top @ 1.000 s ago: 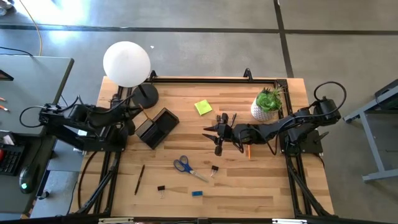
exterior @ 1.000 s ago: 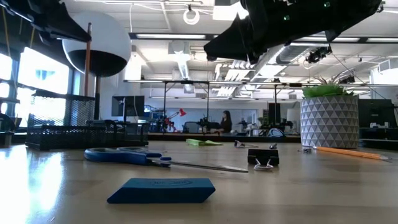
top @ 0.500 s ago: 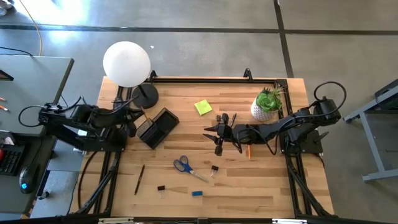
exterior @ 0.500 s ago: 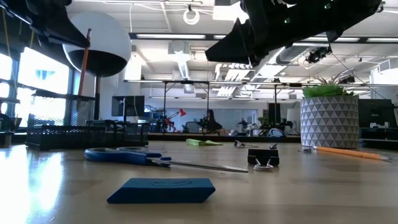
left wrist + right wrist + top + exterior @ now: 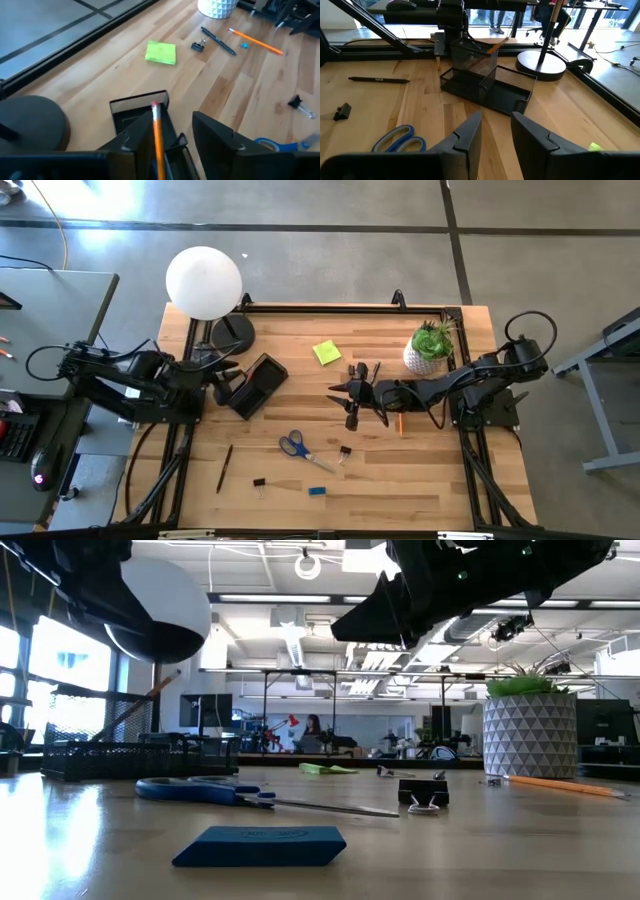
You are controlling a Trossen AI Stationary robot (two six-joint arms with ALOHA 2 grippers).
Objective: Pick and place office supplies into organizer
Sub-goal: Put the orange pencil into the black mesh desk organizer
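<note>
The black mesh organizer (image 5: 256,384) stands at the table's left, by the lamp base. An orange pencil (image 5: 157,131) leans in its tall cup (image 5: 474,56), eraser end up. My left gripper (image 5: 223,385) is open just left of the organizer and above it, its fingers (image 5: 215,142) clear of the pencil. My right gripper (image 5: 349,395) hovers open over the table's middle with nothing between its fingers (image 5: 465,135). On the table lie a yellow-green sticky pad (image 5: 326,352), blue scissors (image 5: 293,445), a blue eraser (image 5: 317,491), binder clips (image 5: 345,451), a dark pen (image 5: 225,468) and another orange pencil (image 5: 398,423). My left gripper stands open above the pencil. The pencil is clear of both fingers. Its lower end is down inside the organizer's cup.
A white globe lamp (image 5: 204,282) with a round black base (image 5: 232,333) stands behind the organizer. A potted plant (image 5: 430,348) is at the far right, with a pen (image 5: 218,41) and a clip (image 5: 198,46) near it. Bare wood lies toward the near edge.
My left gripper has moved toward the organizer and slightly down, and has opened. The pencil, upright and high before, has dropped into the mesh cup and now leans there.
</note>
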